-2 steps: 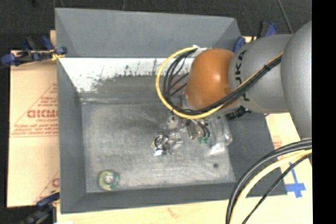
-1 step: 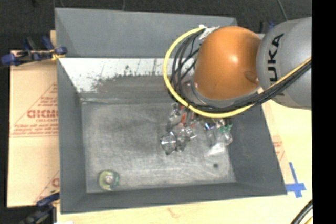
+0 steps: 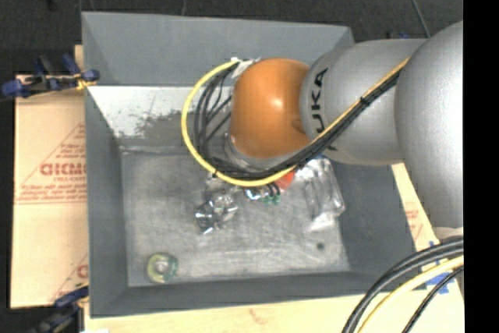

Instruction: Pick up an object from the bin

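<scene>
My gripper (image 3: 215,210) shows as a silvery metal part below the orange wrist cover, low over the bin floor a little left of the middle. Just to its right lies a small green and blue thing (image 3: 266,197), partly under the cover. A red piece (image 3: 287,178) peeks out beside that one. Further right a clear plastic packet (image 3: 321,197) lies flat on the floor. I see nothing held in the gripper.
A small round greenish disc (image 3: 161,267) lies alone in the bin's front left corner. The arm and its orange cover with cables hide the bin's back middle. Bare floor runs along the left and front.
</scene>
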You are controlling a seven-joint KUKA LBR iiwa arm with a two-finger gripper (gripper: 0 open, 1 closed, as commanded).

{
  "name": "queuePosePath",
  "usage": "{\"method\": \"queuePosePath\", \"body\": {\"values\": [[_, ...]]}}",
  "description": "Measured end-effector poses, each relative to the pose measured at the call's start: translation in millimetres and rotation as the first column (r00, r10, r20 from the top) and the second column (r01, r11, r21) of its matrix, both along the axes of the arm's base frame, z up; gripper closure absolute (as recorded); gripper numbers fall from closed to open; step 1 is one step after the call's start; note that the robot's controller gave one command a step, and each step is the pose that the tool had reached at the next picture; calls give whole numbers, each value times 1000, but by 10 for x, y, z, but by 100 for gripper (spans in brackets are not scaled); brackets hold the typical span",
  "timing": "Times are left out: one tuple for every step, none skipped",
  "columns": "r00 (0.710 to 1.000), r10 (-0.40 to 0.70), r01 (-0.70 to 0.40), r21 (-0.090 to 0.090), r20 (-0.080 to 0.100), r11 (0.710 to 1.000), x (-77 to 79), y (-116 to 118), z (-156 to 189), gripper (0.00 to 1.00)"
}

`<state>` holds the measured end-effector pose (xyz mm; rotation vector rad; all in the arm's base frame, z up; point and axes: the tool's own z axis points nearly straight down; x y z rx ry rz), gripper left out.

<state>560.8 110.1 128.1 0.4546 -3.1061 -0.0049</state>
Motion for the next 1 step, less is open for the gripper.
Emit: {"method": "queuePosePath", "body": {"values": [[982,186,-186,-2,11,982,-62,212,877,100]]}}
